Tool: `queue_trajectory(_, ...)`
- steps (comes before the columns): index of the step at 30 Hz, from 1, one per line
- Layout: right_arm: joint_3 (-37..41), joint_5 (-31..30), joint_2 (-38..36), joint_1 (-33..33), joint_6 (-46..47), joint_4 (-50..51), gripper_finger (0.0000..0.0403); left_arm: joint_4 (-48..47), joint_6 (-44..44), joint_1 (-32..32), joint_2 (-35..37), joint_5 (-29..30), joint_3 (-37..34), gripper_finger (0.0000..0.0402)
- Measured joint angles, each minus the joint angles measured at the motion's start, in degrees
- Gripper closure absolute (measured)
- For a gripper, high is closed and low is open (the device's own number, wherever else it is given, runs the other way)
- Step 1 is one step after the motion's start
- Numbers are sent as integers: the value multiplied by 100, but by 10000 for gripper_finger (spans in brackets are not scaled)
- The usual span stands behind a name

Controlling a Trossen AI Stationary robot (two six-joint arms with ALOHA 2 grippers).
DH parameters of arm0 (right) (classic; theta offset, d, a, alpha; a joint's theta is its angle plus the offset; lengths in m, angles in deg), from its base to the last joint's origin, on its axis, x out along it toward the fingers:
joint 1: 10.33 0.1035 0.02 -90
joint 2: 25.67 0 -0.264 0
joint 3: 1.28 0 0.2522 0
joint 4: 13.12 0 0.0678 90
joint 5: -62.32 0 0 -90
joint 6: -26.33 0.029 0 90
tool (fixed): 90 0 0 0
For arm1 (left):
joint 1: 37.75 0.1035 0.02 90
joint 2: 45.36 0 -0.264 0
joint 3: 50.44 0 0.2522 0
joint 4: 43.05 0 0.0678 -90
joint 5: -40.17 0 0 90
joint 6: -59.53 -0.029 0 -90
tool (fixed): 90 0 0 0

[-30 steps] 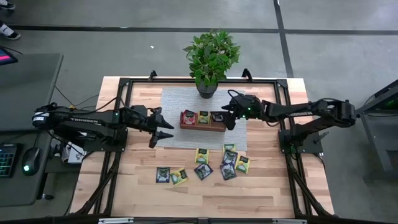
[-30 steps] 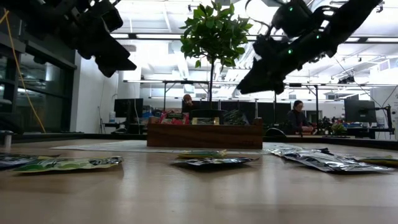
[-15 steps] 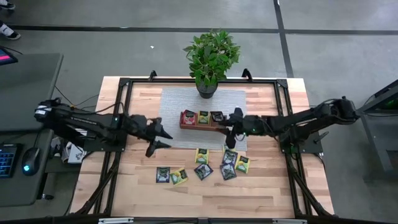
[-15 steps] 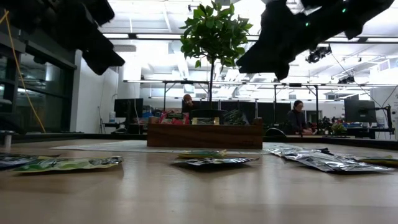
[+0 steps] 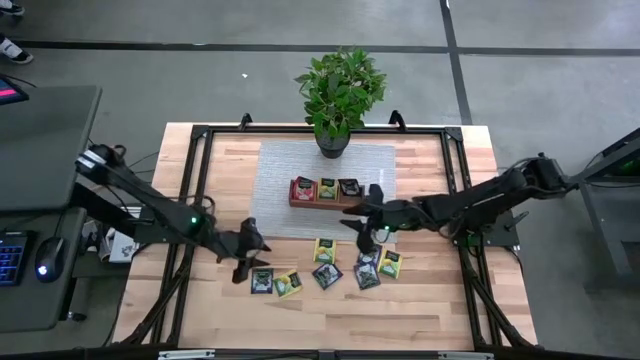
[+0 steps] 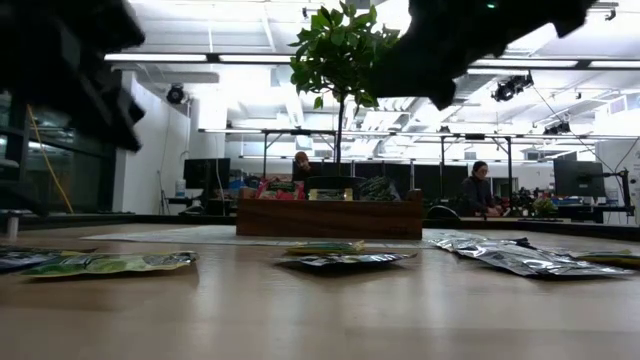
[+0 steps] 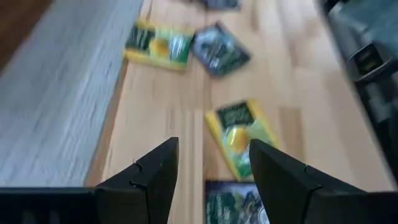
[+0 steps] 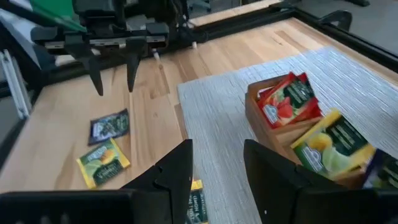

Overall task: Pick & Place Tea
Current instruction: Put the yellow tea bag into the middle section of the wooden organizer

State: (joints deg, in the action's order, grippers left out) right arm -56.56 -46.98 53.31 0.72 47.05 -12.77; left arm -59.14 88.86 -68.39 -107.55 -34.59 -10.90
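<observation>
left fingers [image 7: 211, 180] parted, empty above tea sachets [image 7: 239, 132], right fingers [image 8: 217, 171] parted, empty

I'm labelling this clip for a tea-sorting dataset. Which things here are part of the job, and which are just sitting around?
Part of the job:
- loose tea sachets on the table
- sachets already in the wooden tray
- left gripper, open above the left-hand sachets
- right gripper, open, empty

Just lying about:
- potted plant
- grey mat
- keyboard and mouse on the side desk

both claws, left [image 5: 252, 262] and right [image 5: 367, 232], moved toward the loose sachets [image 5: 327, 272].
</observation>
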Motion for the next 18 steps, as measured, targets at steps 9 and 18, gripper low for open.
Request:
queue_trajectory(9,-1265,618,1498,67,19,534,263,575,247,-329,-1024,50,147,207)
queue_trajectory(18,-2445,621,2630,468,417,1370,263,486,-191,-364,-1967,4,723,207)
